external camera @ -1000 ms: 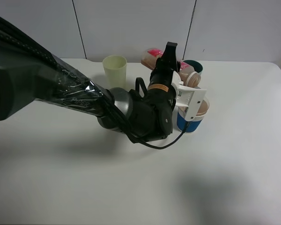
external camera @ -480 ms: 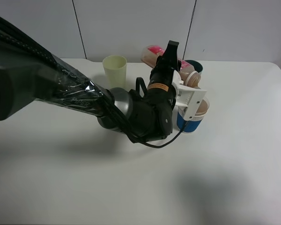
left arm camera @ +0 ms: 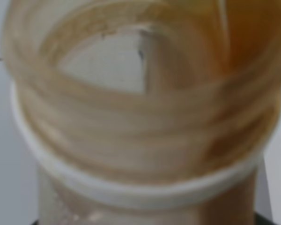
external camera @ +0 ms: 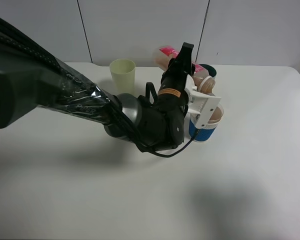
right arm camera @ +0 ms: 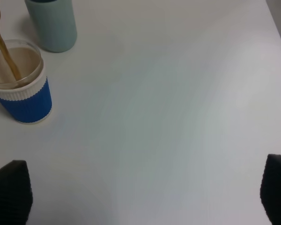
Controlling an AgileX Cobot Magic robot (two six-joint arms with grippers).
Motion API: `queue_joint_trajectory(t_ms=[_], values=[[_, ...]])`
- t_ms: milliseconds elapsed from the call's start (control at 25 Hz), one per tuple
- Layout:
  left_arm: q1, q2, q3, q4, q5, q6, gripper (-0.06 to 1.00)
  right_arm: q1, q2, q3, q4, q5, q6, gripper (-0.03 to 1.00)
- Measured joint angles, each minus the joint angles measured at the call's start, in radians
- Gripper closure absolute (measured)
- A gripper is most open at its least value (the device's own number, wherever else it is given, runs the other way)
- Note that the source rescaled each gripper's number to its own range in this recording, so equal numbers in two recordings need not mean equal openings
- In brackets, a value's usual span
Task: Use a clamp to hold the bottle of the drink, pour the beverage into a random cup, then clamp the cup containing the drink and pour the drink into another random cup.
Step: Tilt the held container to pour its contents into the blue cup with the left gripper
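My left gripper (external camera: 183, 61) is shut on the drink bottle (external camera: 195, 74), which has a pink label and lies tilted with its mouth down over the blue cup (external camera: 204, 131). The left wrist view is filled by the bottle's open neck (left arm camera: 140, 154), wet with brown drink. In the right wrist view a thin brown stream (right arm camera: 4, 54) falls into the blue cup (right arm camera: 25, 101), which holds light brown drink. A teal cup (right arm camera: 52, 26) stands just behind it, also in the high view (external camera: 209, 69). My right gripper (right arm camera: 143, 190) is open and empty over bare table.
A pale yellow-green cup (external camera: 122, 75) stands at the back, left of the bottle. The left arm's bulky black body (external camera: 140, 120) lies across the middle of the white table (external camera: 260, 150). A grey wall closes the back edge.
The bottle's pink base has risen and shifted slightly right with my left gripper, tipping it a little steeper over the blue cup. The cups have not moved.
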Motion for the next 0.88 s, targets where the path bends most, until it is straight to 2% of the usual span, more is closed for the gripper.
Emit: queue_joint_trajectory(t_ms=[400, 880], values=[[0.0, 0.0, 0.0, 0.037, -0.012, 0.018, 0.91, 0.0, 0.0, 0.0, 0.0, 0.0, 0.0, 0.04], [0.0, 0.0, 0.0, 0.041, -0.02, 0.026, 0.91, 0.0, 0.0, 0.0, 0.0, 0.0, 0.0, 0.04]])
